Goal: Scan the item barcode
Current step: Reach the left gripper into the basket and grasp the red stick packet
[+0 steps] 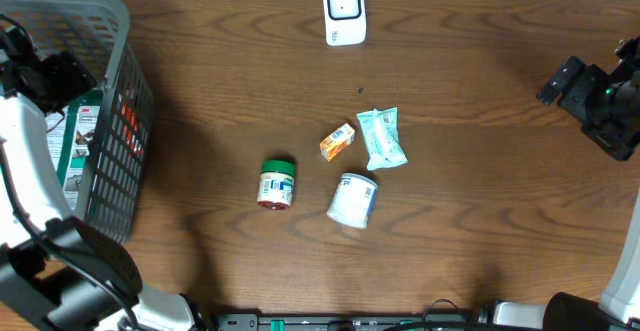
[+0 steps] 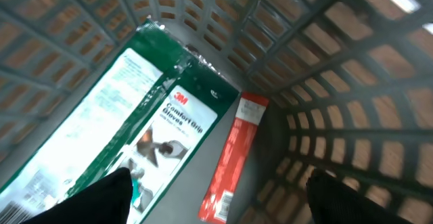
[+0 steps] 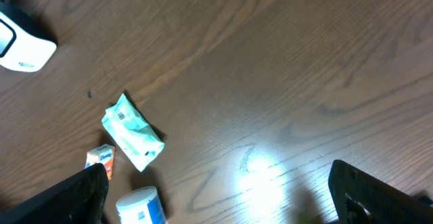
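Overhead looks straight down on the wooden table (image 1: 480, 221): grey basket (image 1: 110, 31) far left, white scanner (image 1: 343, 11) top centre. Left wrist camera peers close into that basket, 3M glove pack (image 2: 135, 129) filling frame left. Right wrist view sits higher, angled over tabletop, sharing scanner, upper left, and pale green packet (image 3: 132, 130) with overhead.

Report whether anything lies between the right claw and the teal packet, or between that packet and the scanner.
Nothing visible does. Bare tabletop separates the right claw from the teal packet, and the packet from the white scanner.
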